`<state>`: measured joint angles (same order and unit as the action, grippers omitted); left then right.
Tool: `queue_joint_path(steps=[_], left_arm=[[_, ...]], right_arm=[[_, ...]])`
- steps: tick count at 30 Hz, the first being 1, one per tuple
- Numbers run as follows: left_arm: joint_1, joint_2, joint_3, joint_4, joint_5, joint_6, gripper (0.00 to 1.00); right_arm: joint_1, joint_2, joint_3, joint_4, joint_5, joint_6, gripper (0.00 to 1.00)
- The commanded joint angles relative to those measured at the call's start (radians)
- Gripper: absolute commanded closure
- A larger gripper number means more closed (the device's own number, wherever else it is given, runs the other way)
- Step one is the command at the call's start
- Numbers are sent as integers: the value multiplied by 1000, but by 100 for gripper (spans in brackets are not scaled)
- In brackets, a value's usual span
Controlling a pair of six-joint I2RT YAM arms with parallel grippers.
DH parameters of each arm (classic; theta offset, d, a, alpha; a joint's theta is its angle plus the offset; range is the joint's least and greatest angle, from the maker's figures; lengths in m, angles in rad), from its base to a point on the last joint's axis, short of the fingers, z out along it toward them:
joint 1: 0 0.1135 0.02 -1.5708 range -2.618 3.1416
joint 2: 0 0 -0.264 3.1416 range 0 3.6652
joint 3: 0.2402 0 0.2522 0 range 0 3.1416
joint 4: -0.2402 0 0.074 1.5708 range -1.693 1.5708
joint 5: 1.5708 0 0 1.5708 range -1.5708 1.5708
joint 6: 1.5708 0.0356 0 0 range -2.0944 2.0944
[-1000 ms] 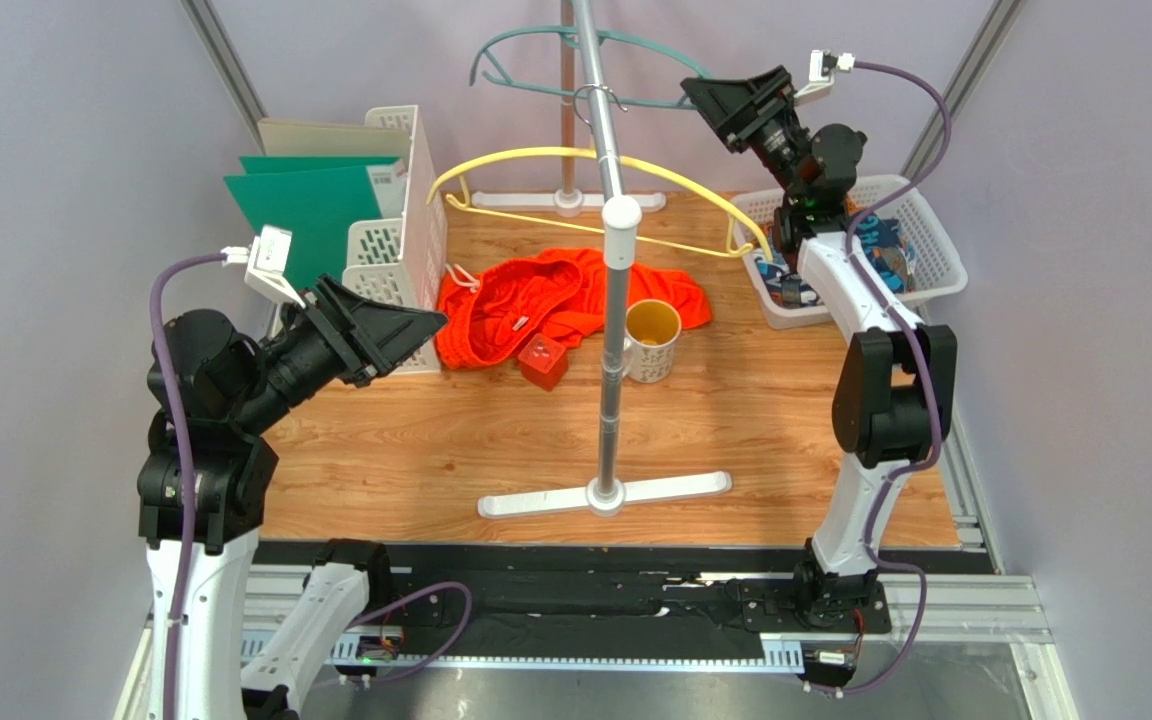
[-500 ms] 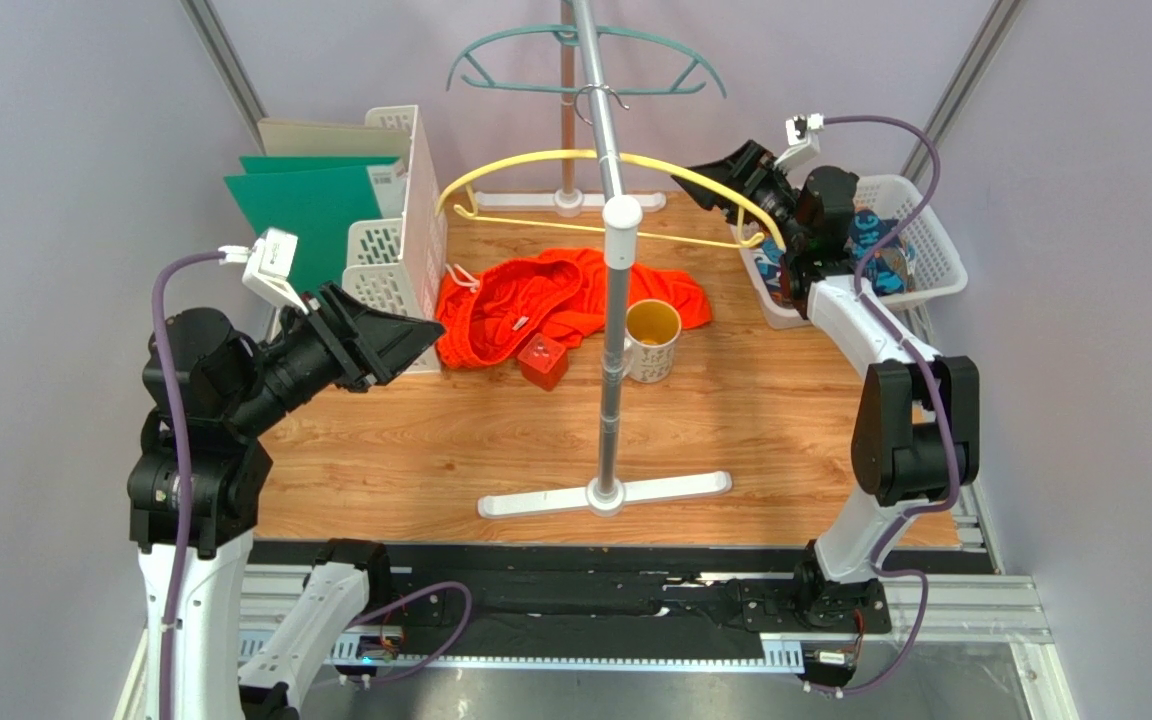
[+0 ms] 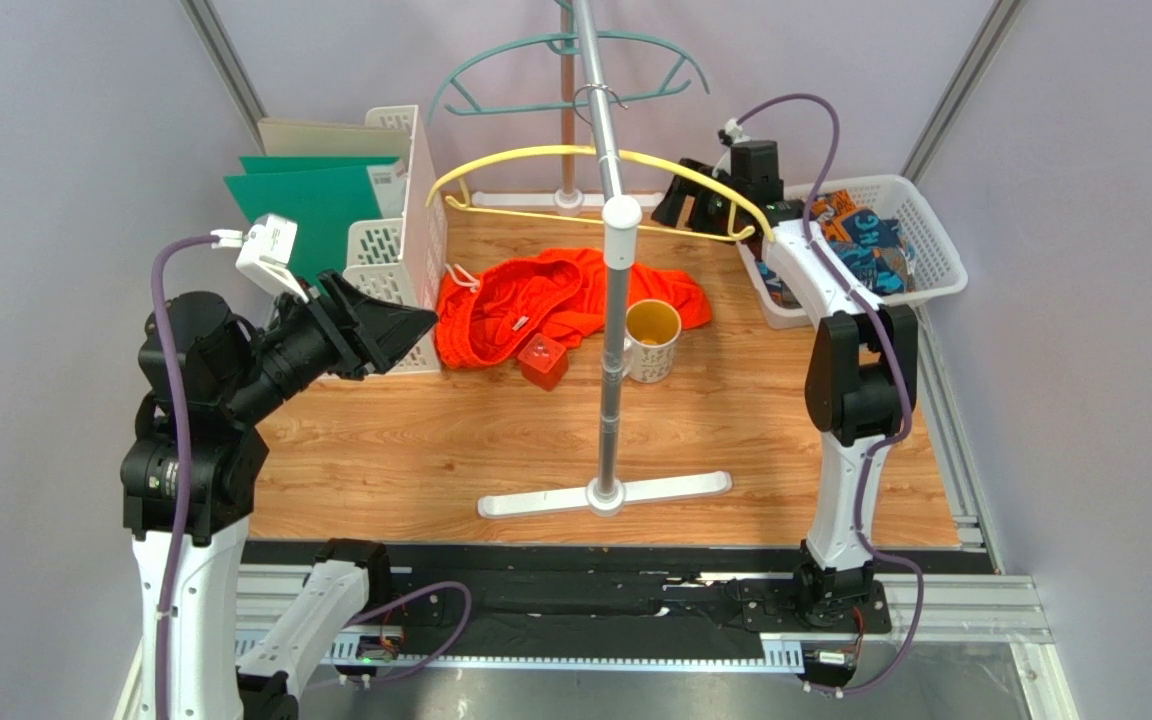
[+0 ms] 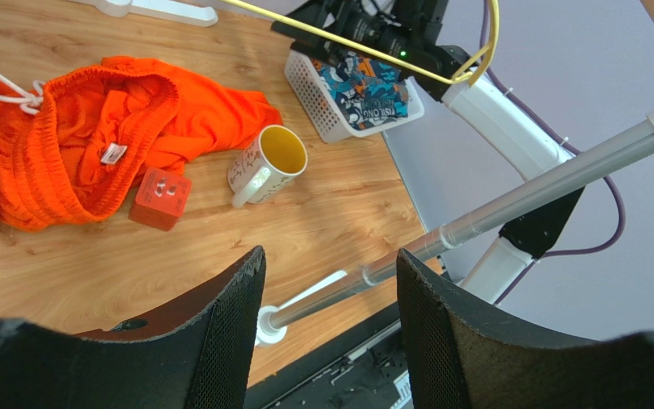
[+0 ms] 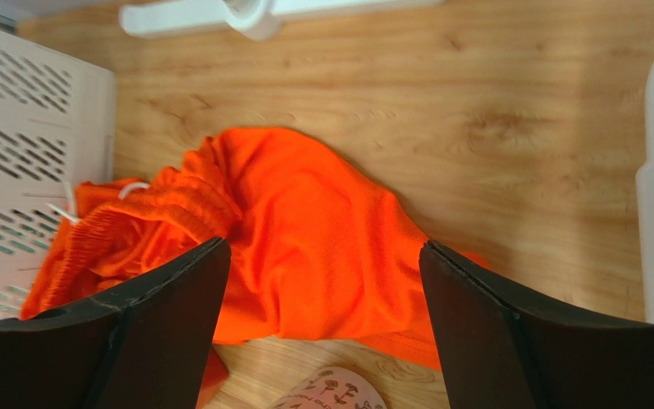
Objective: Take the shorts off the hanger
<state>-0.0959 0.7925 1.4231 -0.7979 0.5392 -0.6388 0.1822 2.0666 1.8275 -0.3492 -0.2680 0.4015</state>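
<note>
The left claw (image 3: 394,321) hangs above the left side of the wooden tabletop (image 3: 432,465), its jaws parted about halfway with nothing between them. In its wrist view the two dark fingers (image 4: 224,332) are cut off by the bottom edge.

The right claw (image 3: 683,197) is just right of the middle, toward the back, just beside the curved end of the yellow hanger (image 3: 537,155). From above it is a dark shape partly crossed by the hanger wire, and its jaws are hard to make out. Its wrist view shows them spread wide and holding nothing, with the orange shorts (image 5: 305,239) on the wood below.

The orange shorts (image 3: 537,300) lie crumpled on the tabletop beside the white slotted file holder (image 3: 394,225), and their white drawstring touches its wall. A small red box (image 3: 543,362) rests against their near edge, and a mug (image 3: 651,338) with a yellow inside stands just to the right, partly hidden behind the rack pole (image 3: 608,300).

The printed shorts (image 3: 860,240) are bundled in the white basket (image 3: 928,278) at the far right, and the right arm covers part of them. A teal hanger (image 3: 462,90) hangs on the pole above the yellow one.
</note>
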Motion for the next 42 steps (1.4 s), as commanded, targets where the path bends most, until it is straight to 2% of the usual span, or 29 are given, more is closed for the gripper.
queue_joint_path(steps=[1,5,14,17,20,21,23,24,28,33,36,42], left_arm=[[-1,20,13,26,-4,18,37],[-1,33,-7,52,18,-13,37],[-1,45,-3,51,39,-51,39],[-2,39,3,34,41,-56,39],[-1,25,0,16,33,-62,39],[-1,16,-7,16,33,-67,39],[-1,10,-16,14,38,-81,39],[-1,4,-27,12,41,-87,39],[-1,-9,-46,12,61,-104,41],[-1,-33,-56,11,56,-111,41],[-1,-33,-55,11,62,-122,41],[-1,-35,-44,16,67,-131,41]], right_arm=[[16,21,-23,-91,96,-44,12],[37,72,-30,-96,142,-58,11],[103,250,122,-215,329,-84,10],[125,270,136,-240,395,-78,15],[129,259,122,-234,453,-40,47],[126,251,119,-228,458,-29,71],[119,221,96,-199,441,-12,94],[115,180,86,-191,432,-7,100],[65,61,56,-189,379,52,100],[-38,-63,-2,-71,189,187,100],[-93,-74,87,-57,110,258,100],[-147,-89,292,-63,84,310,100]])
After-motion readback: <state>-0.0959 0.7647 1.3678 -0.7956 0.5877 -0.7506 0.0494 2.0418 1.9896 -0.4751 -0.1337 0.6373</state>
